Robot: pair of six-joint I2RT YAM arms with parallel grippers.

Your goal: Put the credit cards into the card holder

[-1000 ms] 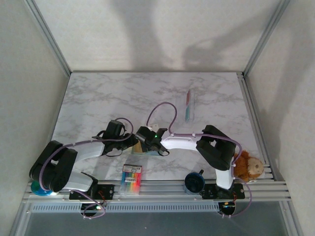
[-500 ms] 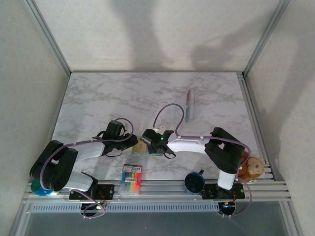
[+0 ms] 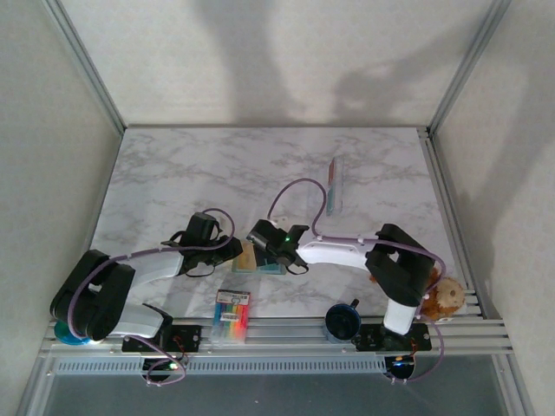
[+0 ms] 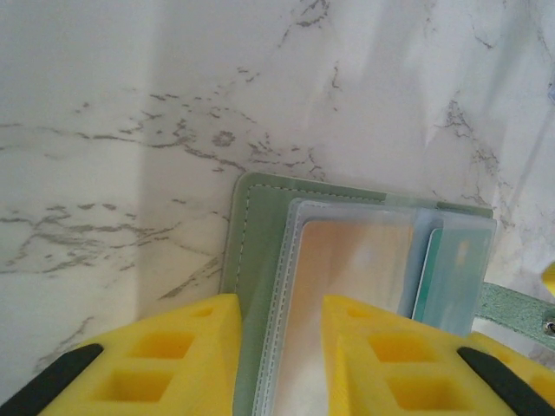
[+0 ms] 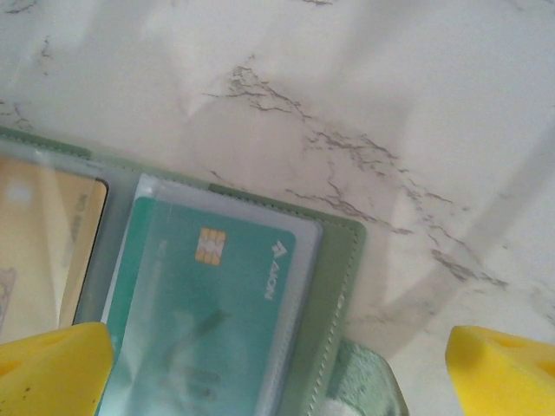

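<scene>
White marble table [image 3: 173, 173]: open card holder [image 4: 256, 251], marker pack [image 3: 231, 314], plush toy [image 3: 336, 185] far right.

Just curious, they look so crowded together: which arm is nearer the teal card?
Right. The right fingers hang over the teal card; the left fingers are over the tan card beside it, in the same wallet.

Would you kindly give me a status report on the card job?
Left gripper open, right gripper open, both over card holder. Gold card, teal card sleeved.

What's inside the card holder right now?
Open card holder: tan-gold card and teal card behind clear sleeves. Anything beneath them is covered.
</scene>
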